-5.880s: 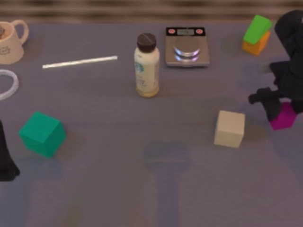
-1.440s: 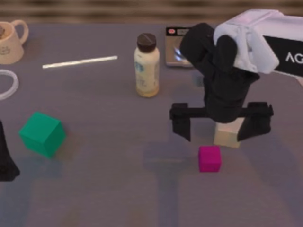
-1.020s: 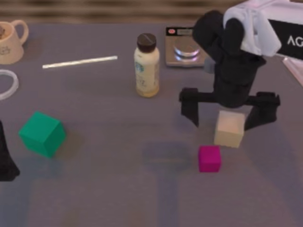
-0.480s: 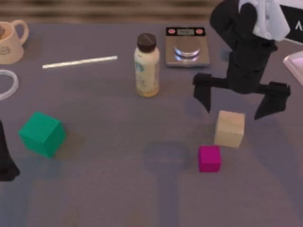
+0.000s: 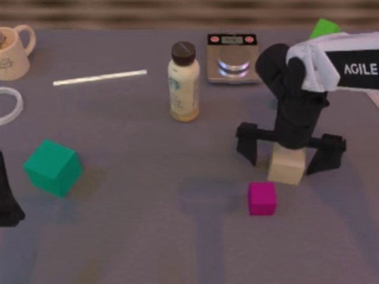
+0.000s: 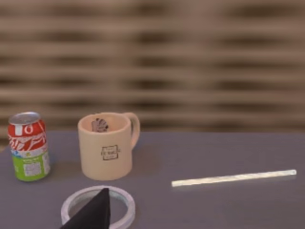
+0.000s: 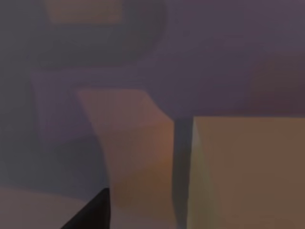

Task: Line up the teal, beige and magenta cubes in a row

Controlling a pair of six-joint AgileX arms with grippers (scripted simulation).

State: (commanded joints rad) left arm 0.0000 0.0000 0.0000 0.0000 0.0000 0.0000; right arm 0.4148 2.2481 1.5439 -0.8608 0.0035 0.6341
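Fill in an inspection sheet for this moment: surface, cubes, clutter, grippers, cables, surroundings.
Surface: grey-purple table.
Job's things: teal cube at left; beige cube right of centre; magenta cube just in front of it, apart.
Clutter: bottle, kitchen scale, white stick, mug, ring, soda can, lime-green block.
Grippers: right gripper open, straddling the beige cube; left gripper parked at the left edge.
Cables: nothing seen.
Surroundings: slatted wall.

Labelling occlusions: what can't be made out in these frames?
- Beige cube, top view: upper part hidden by the right gripper.
- Lime-green block, top view: mostly covered by the right arm.
- Left gripper, top view: cut off by the left edge.
- Ring, top view: cut off by the left edge.
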